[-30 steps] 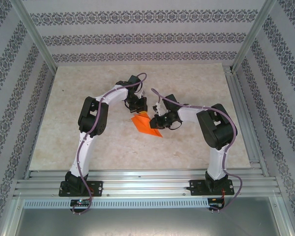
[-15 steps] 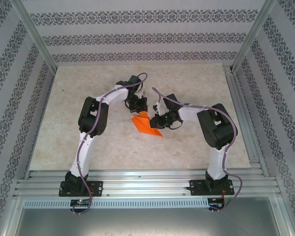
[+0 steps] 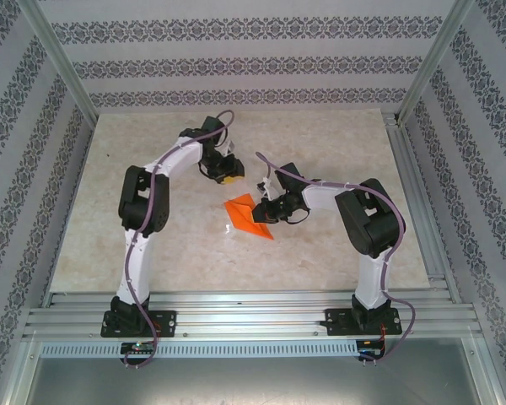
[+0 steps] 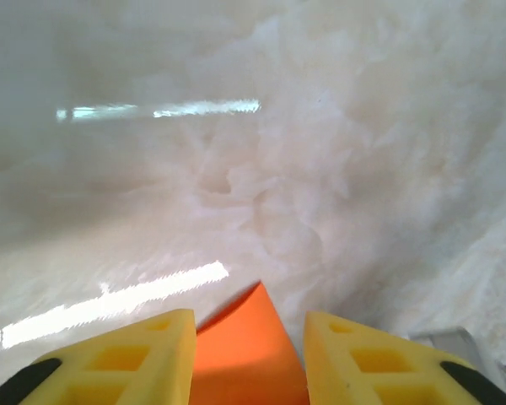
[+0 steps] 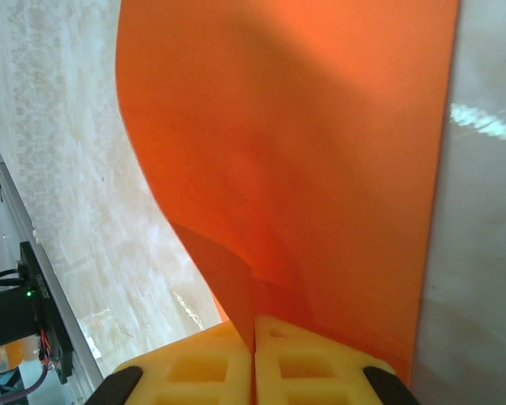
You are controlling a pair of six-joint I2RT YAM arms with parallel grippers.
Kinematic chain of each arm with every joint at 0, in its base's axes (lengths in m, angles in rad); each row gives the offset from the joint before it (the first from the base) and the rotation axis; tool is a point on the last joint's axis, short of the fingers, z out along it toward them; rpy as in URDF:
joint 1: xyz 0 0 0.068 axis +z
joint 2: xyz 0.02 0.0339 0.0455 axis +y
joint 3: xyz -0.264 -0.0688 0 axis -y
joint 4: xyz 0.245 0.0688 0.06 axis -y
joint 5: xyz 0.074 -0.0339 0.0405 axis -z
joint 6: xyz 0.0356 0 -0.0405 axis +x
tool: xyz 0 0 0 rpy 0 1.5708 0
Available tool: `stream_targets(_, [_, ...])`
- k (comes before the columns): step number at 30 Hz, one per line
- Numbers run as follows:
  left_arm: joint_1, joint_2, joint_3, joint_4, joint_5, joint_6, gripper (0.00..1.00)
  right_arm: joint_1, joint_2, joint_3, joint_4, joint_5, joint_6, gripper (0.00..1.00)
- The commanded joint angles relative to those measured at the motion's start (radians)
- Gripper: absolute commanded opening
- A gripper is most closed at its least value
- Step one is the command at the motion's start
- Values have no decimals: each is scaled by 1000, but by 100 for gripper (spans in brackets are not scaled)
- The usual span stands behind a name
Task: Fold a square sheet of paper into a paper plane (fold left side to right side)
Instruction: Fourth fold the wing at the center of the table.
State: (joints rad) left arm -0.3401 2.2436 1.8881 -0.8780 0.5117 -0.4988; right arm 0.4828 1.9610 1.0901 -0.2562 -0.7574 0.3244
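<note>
The orange sheet of paper [image 3: 250, 218] is a creased wedge at mid-table, partly lifted on its right side. My right gripper [image 3: 266, 211] is shut on its edge; the right wrist view shows the pads [image 5: 211, 363] pinching a folded layer while the paper [image 5: 304, 126] curves up and away. My left gripper [image 3: 227, 177] hangs open behind and to the left of the sheet, apart from it. In the left wrist view a pointed corner of the paper [image 4: 250, 359] lies on the table beyond the gap between the yellow fingers [image 4: 126, 354].
The marble-look tabletop [image 3: 158, 251] is ringed by patterned walls and metal posts. Aluminium rails [image 3: 253, 308] run along the near edge, and another rail [image 3: 415, 194] runs down the right side. A black arm base [image 5: 17, 316] shows low left in the right wrist view.
My left gripper has let go of the paper's top corner and pulled back up and to the left. The right gripper keeps its hold; the sheet has shifted slightly left.
</note>
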Motion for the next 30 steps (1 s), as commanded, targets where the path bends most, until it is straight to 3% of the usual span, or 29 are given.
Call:
stream_targets(1, [41, -198, -129, 34, -30, 1, 35, 7, -2, -11, 48, -11, 28, 8])
stream_targets(4, [67, -383, -398, 203, -19, -80, 13, 8, -7, -20, 64, -3, 43, 8])
stream_targets(6, [67, -485, -591, 355, 19, -174, 5, 8, -12, -29, 74, 9, 64, 8])
stream_targets(9, [52, -594, -853, 619, 74, -359, 0, 19, -34, -54, 112, 34, 112, 8])
stream_targets(12, [21, -657, -1004, 757, 54, -468, 0, 40, -80, -110, 193, 83, 203, 8])
stream_targets(18, [-43, -668, -1071, 818, 33, -544, 0, 97, -171, -219, 389, 190, 403, 7])
stream_targets(25, [-85, -640, -1062, 837, 5, -561, 0, 154, -212, -265, 417, 338, 506, 8])
stream_targets(30, [-133, -564, -1040, 869, 1, -577, 0, 176, -182, -282, 497, 336, 556, 8])
